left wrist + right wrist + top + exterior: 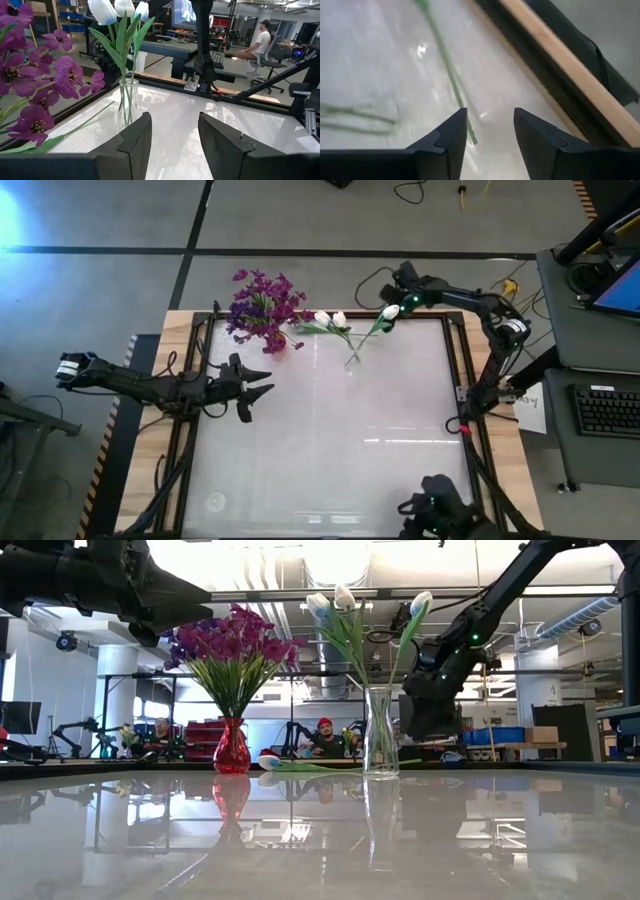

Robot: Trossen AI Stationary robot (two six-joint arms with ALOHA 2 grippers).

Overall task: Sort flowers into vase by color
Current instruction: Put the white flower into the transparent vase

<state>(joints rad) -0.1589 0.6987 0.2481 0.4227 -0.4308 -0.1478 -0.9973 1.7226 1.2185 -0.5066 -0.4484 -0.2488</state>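
Mostly sorted: purple flowers [232,645] fill the red vase [231,750], white tulips [345,605] the clear vase [379,730]; one white stem [300,766] lies on the bench [320,840] beyond both open, empty jaws.

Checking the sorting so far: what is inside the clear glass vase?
The clear glass vase holds white tulips on green stalks. One more white flower lies on the table beside it. Reflections show below the vase's bottom.

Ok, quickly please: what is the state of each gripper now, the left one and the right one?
Left gripper: open, holding nothing, beside the purple flowers.
Right gripper: open, holding nothing, beside the white flowers.
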